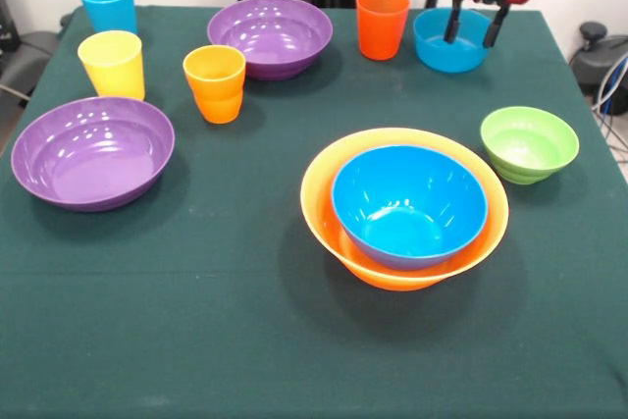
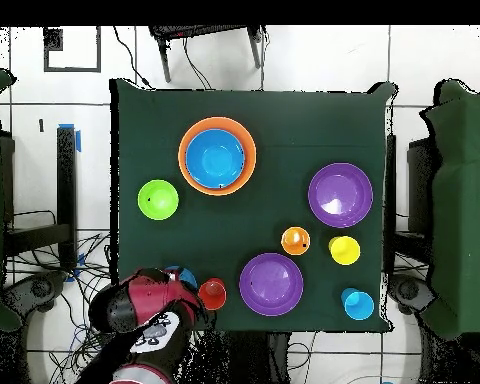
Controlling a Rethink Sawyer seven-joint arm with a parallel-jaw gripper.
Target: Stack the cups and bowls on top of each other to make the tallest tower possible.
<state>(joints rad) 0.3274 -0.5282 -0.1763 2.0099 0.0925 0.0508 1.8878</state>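
A: While the arm hangs straight down at the counter's (image 1: pixel 245 340) far corner, where is the gripper (image 1: pixel 476 28)?

B: Directly over the translucent light blue bowl (image 1: pixel 444 51). Fingers (image 1: pixel 452 25) apart, tips in front of the bowl's far rim; contact cannot be told. Nothing held.

A: Tower status?

B: Deep blue bowl (image 1: pixel 407 205) nested in the large orange bowl (image 1: pixel 392 274), well apart from the gripper, toward the camera. Green bowl (image 1: pixel 528 143) just beside that pair. Red-orange cup (image 1: pixel 382 23) stands next to the light blue bowl; two purple bowls (image 1: pixel 270 36) and three other cups (image 1: pixel 215 83) lie farther off across the counter.
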